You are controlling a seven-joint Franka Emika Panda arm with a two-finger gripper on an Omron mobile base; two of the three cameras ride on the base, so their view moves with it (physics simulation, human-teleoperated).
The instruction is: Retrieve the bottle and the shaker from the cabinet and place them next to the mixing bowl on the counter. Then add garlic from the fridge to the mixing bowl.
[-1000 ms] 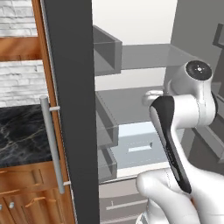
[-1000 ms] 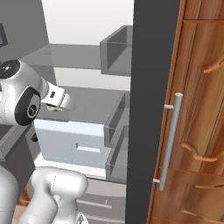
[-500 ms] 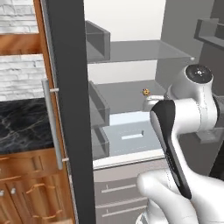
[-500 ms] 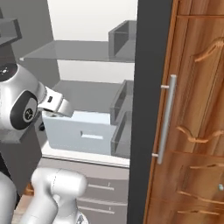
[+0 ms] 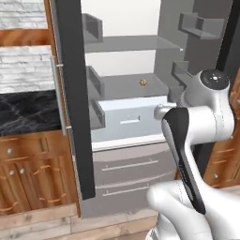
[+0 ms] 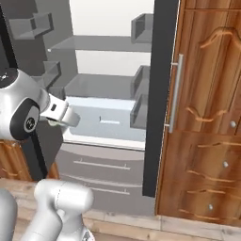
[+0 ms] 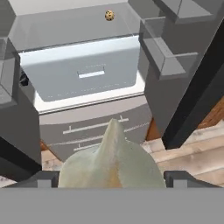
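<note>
At the far left, a dark marble counter (image 5: 23, 110) sits over wooden drawers (image 5: 28, 154), with pale stone tiling (image 5: 23, 68) on the wall above it. Just right of the counter, the fridge's left door (image 5: 75, 103) stands swung open, a slim metal handle (image 5: 60, 98) on its outer face and grey bins on its inner side. In the middle, the fridge (image 5: 126, 44) shows grey shelves, and a small round speckled brown thing (image 7: 109, 15) lies alone toward the back of one shelf; I cannot tell what it is. Below that shelf is a pale blue-grey drawer (image 7: 83, 72) with a slot handle, and under it the grey freezer fronts (image 5: 131, 171). In the hand view the gripper (image 7: 112, 177) hangs in front of the fridge, nearer than the drawer, its dark fingertips (image 7: 48, 177) set wide on either side of a pale, pointed garlic (image 7: 111, 157) that fills the gap between them, so it appears clamped on the bulb. To the right, the other fridge door (image 6: 157, 94) stands open against a tall wooden cabinet (image 6: 212, 108).
</note>
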